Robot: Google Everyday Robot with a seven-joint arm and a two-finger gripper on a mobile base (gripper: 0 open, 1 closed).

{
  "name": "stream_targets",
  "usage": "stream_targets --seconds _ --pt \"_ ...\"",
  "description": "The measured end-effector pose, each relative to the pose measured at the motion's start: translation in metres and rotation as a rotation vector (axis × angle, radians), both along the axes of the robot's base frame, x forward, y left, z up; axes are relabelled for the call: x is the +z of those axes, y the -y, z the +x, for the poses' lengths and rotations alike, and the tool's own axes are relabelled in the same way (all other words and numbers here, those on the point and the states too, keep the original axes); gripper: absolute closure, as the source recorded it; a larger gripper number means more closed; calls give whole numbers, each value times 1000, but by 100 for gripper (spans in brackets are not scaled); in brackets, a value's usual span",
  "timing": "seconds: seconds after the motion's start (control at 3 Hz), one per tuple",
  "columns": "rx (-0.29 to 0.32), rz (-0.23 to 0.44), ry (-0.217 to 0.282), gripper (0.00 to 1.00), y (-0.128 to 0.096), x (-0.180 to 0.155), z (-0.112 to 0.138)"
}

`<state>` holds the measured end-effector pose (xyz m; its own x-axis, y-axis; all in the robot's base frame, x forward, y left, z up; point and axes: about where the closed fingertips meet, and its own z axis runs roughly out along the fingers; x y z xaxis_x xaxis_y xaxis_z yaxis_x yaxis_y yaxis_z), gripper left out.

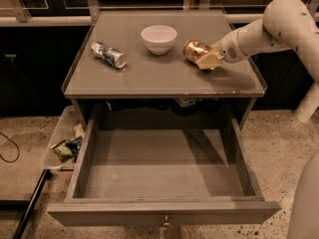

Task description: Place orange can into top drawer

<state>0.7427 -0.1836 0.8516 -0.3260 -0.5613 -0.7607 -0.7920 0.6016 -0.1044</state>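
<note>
The gripper was seen over the right part of the tabletop, set against the right side of the orange can. It was closed on the can. The can appeared to lie on its side on the tabletop, just right of the white bowl and well apart from the silver-and-blue can at the left (the other of the 2 cans, and not the one wanted). The top drawer was found pulled out below the front edge, so the placing was judged not yet done. Several risks were judged from here. If the can were nudged out of the grip, it could be rolled into the bowl or toward the table's edge. A weak hold on the rounded metal could let it slip during the lift. If it were released too early on the way forward, it could strike the drawer's front wall or be lost to the floor beside the clear bin.
</note>
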Motion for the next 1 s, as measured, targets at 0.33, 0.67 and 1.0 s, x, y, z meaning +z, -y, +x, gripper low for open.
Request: stream_targets --seconds 0.33,0.67,1.0 --pt "47 10 20 100 6 12 -9" --pt "94 28 59 100 18 35 -22" --pt "138 29 92 100 33 50 -41"
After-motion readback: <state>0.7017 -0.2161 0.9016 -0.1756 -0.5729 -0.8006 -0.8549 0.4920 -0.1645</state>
